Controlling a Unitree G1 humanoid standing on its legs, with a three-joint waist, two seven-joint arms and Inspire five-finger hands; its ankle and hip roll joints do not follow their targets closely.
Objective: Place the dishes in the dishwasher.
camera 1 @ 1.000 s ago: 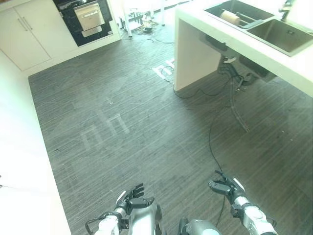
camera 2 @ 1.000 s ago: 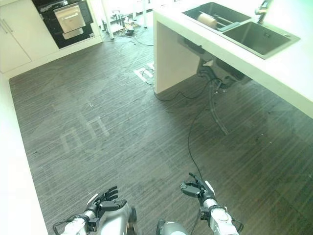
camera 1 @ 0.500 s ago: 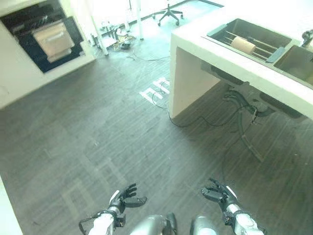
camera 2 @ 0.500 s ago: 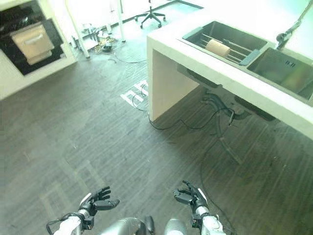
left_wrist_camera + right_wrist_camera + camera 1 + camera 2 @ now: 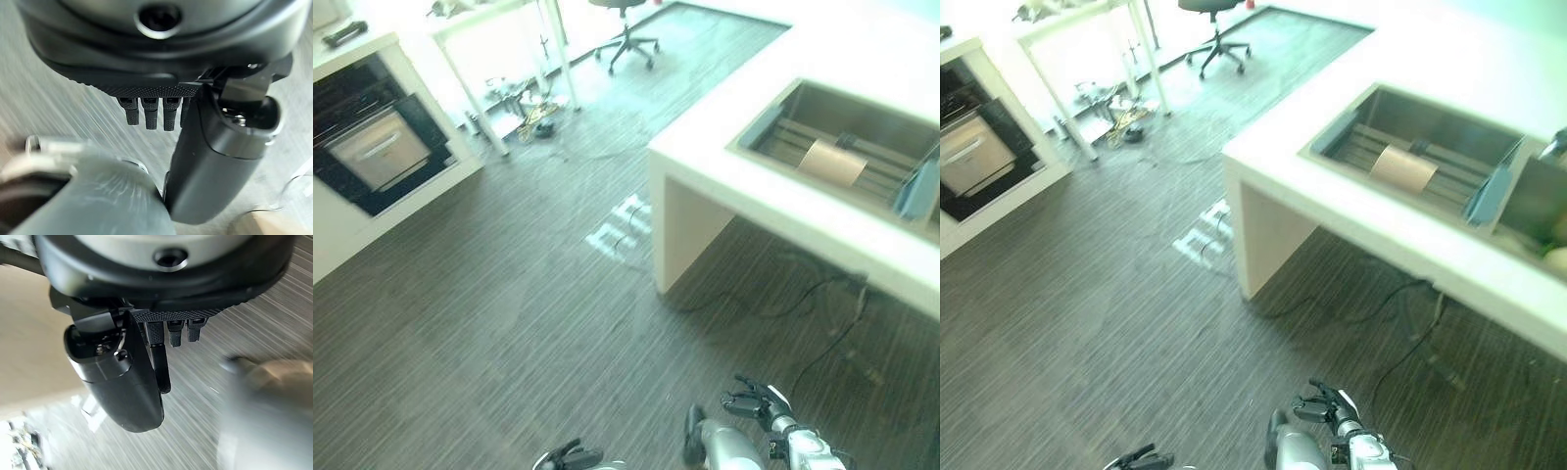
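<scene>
A tan round dish (image 5: 833, 163) lies on its side on a rack inside the left sink basin (image 5: 1371, 121), set in the white counter (image 5: 724, 147). A pale rounded item (image 5: 1557, 258) shows in the right basin. The dark built-in appliance (image 5: 374, 147) with a pale front panel stands at the far left wall. My right hand (image 5: 754, 402) hangs low over the floor, open and holding nothing; its straight fingers (image 5: 177, 333) show in the right wrist view. At the lower edge, my left hand (image 5: 571, 456) is also open and holds nothing, with its thumb (image 5: 215, 147) standing out.
The counter's end panel (image 5: 685, 235) stands ahead on the striped dark floor. Cables (image 5: 803, 304) trail under the counter. A white-legged table (image 5: 519, 69) with clutter beneath and an office chair (image 5: 625, 29) stand at the back. The rack's blue-grey end piece stands at the left basin's right side.
The camera has swung right and nearer the counter, so the sink looks larger and the appliance sits further left. Both hands show lower in the picture and remain open.
</scene>
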